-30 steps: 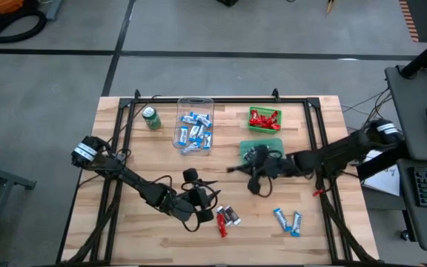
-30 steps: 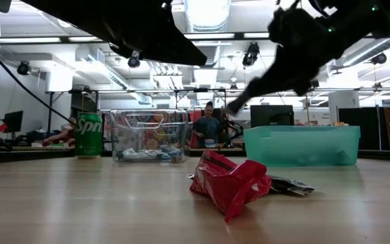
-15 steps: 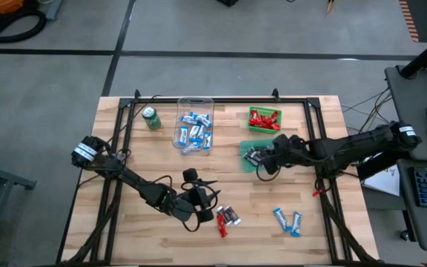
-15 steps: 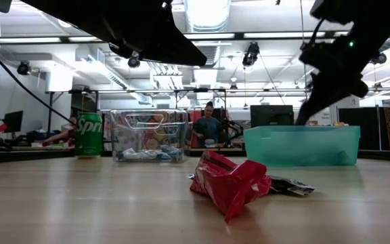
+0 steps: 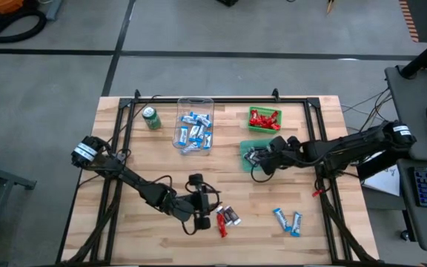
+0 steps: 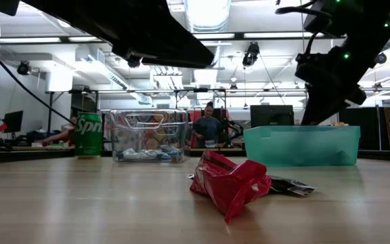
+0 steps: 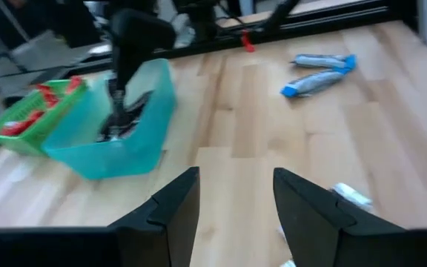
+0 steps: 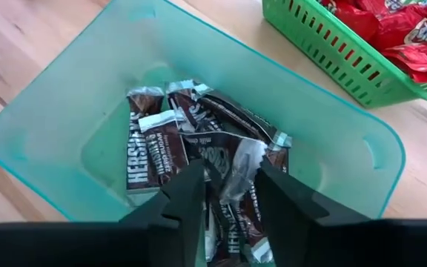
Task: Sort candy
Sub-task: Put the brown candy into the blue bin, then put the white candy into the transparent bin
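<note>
Reaching down into the teal bin (image 8: 362, 159), right gripper (image 8: 224, 174) jaws parted above black-and-silver candy (image 8: 154, 148)

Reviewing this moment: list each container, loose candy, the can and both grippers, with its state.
Teal bin: holds dark bars.
Green basket: holds red candy.
Clear box: holds blue-and-white bars.
Soda can: upright.
Red candy: loose beside a dark bar.
Two blue bars: loose on table.
Left gripper: open, empty.
Right gripper: open over the teal bin.
</note>
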